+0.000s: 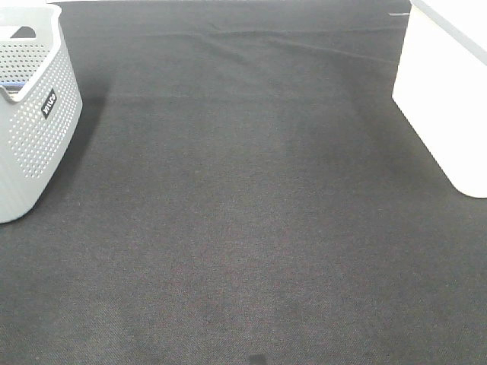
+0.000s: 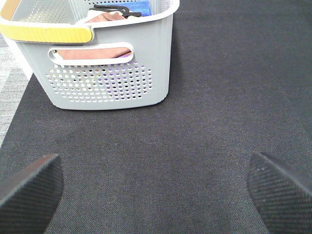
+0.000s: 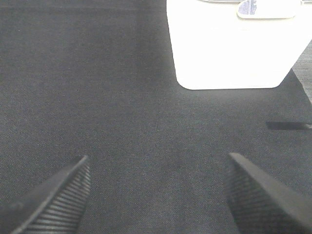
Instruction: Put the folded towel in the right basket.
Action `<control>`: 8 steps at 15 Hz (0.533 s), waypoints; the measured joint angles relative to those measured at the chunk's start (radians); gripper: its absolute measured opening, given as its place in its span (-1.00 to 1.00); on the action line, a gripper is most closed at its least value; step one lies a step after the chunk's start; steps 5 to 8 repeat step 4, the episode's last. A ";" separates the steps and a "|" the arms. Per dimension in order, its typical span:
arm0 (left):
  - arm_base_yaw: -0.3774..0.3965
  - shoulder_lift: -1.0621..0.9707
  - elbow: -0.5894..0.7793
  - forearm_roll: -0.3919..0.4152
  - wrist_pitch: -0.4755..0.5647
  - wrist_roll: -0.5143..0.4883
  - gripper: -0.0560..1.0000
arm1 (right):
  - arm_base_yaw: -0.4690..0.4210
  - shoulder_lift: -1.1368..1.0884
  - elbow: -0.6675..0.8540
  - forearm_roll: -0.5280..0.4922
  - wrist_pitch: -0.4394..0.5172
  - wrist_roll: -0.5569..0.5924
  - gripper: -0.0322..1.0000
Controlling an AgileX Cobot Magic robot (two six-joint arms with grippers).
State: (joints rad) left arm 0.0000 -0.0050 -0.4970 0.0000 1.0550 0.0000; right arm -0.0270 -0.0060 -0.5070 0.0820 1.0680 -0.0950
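A grey perforated basket (image 1: pixel 34 144) stands at the left edge of the dark mat; in the left wrist view (image 2: pixel 112 63) it holds folded towels, a pinkish-brown one (image 2: pixel 95 52) behind the handle slot and a blue one (image 2: pixel 136 7) at the back. A white basket (image 1: pixel 449 99) stands at the right edge and also shows in the right wrist view (image 3: pixel 234 48). My left gripper (image 2: pixel 156 190) is open and empty above the mat, short of the grey basket. My right gripper (image 3: pixel 158 195) is open and empty, short of the white basket. Neither gripper shows in the exterior view.
A dark grey mat (image 1: pixel 243 213) covers the table between the two baskets. A pale floor strip (image 2: pixel 12 83) lies beyond the mat's edge beside the grey basket. A black hanger-like item (image 2: pixel 114 9) lies on top of the towels.
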 joint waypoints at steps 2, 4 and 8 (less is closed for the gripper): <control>0.000 0.000 0.000 0.000 0.000 0.000 0.95 | 0.000 0.000 0.000 0.000 0.000 0.000 0.46; 0.000 0.000 0.000 0.000 0.000 0.000 0.95 | 0.000 0.000 0.000 0.000 0.000 0.000 0.46; 0.000 0.000 0.000 0.000 0.000 0.000 0.95 | 0.000 0.000 0.000 0.000 0.000 0.000 0.46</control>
